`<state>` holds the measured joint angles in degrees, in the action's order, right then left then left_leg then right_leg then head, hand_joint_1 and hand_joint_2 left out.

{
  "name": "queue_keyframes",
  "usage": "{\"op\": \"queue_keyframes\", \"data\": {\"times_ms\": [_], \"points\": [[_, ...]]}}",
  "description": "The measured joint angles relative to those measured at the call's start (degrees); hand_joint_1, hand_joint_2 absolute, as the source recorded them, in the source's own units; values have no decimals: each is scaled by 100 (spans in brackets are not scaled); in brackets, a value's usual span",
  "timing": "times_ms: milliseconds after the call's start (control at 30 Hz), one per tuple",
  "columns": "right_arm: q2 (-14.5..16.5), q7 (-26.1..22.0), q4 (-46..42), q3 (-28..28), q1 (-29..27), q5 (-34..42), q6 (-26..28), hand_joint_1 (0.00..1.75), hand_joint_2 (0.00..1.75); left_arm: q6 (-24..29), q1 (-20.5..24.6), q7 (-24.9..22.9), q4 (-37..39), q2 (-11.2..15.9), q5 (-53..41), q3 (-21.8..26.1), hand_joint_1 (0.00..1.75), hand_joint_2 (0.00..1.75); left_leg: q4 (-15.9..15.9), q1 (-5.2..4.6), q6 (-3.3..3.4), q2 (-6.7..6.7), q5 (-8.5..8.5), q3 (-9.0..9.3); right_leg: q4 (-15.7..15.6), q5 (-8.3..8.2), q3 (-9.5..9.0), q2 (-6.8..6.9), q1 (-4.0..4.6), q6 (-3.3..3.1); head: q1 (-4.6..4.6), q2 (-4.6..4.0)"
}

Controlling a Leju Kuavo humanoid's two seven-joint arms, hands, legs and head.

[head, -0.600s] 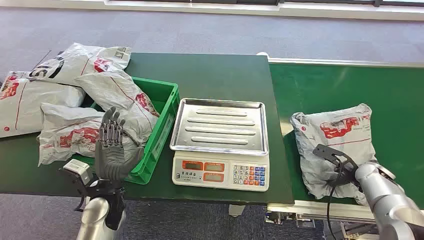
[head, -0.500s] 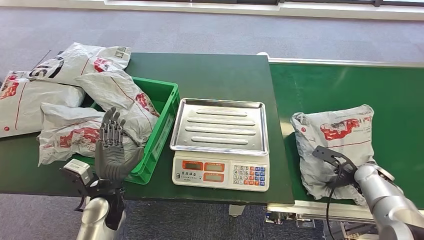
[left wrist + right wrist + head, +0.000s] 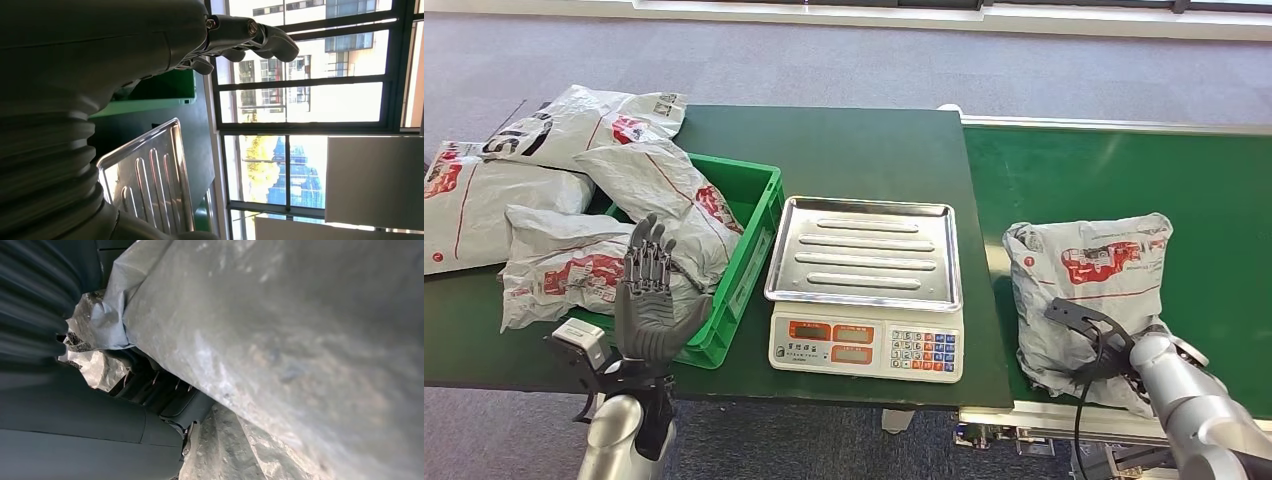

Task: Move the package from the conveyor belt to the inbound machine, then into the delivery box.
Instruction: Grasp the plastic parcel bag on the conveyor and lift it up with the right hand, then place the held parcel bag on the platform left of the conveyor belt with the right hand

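The grey package (image 3: 1089, 290) with red print is seen lying crumpled on the green conveyor belt (image 3: 1114, 170), just right of the counter (image 3: 854, 150), and its near edge is gripped by the right hand (image 3: 1114, 350), whose fingers (image 3: 165, 390) are pressed into the plastic in the right wrist view. The left hand (image 3: 649, 300) is held upright with fingers spread and nothing in it, just in front of the green delivery box (image 3: 749, 260), where other parcels (image 3: 554, 220) are heaped. Between box and belt, the weighing scale (image 3: 864, 290) is seen with its steel tray bare.
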<state>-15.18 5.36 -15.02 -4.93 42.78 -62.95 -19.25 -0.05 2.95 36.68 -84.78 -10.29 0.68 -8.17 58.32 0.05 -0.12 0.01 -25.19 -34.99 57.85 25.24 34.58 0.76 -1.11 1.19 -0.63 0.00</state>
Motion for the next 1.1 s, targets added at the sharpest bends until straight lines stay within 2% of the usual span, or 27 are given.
{"op": "queue_keyframes", "data": {"times_ms": [100,167,267,367,433,500,600,733,867,967,1100], "points": [[4,-173,0,13,2,107,-32,175,175,22,-3,16,6,8,1,-17,0,175,0,0,0,0,0,-1,0,0,0,0,0,0,-1,0],[5,-569,-3,82,4,360,-127,175,175,47,-17,49,7,17,1,-22,0,175,0,0,-1,0,0,-3,0,0,0,-1,0,0,-2,0],[16,-1735,-72,366,38,1154,-485,175,175,131,-102,141,-32,42,-9,-22,0,175,-1,0,-2,1,-1,-8,2,-2,4,-2,0,0,-1,0],[67,-2889,-323,798,243,2152,-1080,175,175,225,-253,208,-183,59,-38,-18,0,175,-1,0,-4,2,2,-15,3,-3,13,-4,0,-1,-1,0],[138,-3431,-600,1140,477,2870,-1356,175,175,264,-328,222,-293,63,-66,-12,0,175,-1,0,-5,2,5,-16,4,-4,16,-4,1,-1,0,0],[226,-3741,-1016,1429,661,3687,-1451,175,175,293,-364,228,-377,63,-97,-9,0,175,-1,2,-5,-8,8,-16,4,-3,13,5,3,-1,0,0],[343,-3923,-1824,1582,729,4815,-1455,175,175,354,-372,263,-421,64,-126,-8,0,175,-1,3,-5,-21,9,-17,4,-1,10,15,3,-1,-2,-1],[546,-4014,-2785,1584,718,5453,-1455,175,175,467,-172,286,-353,69,-78,-7,0,175,-1,2,-7,0,8,-17,4,-2,17,-6,3,-1,-1,-1],[745,-3868,-3395,1452,709,5569,-1455,175,175,522,186,287,-123,71,39,-10,0,175,-1,2,-9,7,9,-13,4,-5,18,-10,4,-5,-1,-1],[807,-3635,-3624,1184,707,5465,-1455,175,175,525,275,302,-39,75,51,-13,0,175,-2,4,-11,13,11,-13,5,-7,17,-17,5,-7,-1,0],[1078,-2973,-3536,375,848,4832,-1439,175,175,509,282,311,-72,81,-61,-15,0,175,-8,7,-17,46,7,-11,10,-13,24,-53,7,-14,-3,0]]}}
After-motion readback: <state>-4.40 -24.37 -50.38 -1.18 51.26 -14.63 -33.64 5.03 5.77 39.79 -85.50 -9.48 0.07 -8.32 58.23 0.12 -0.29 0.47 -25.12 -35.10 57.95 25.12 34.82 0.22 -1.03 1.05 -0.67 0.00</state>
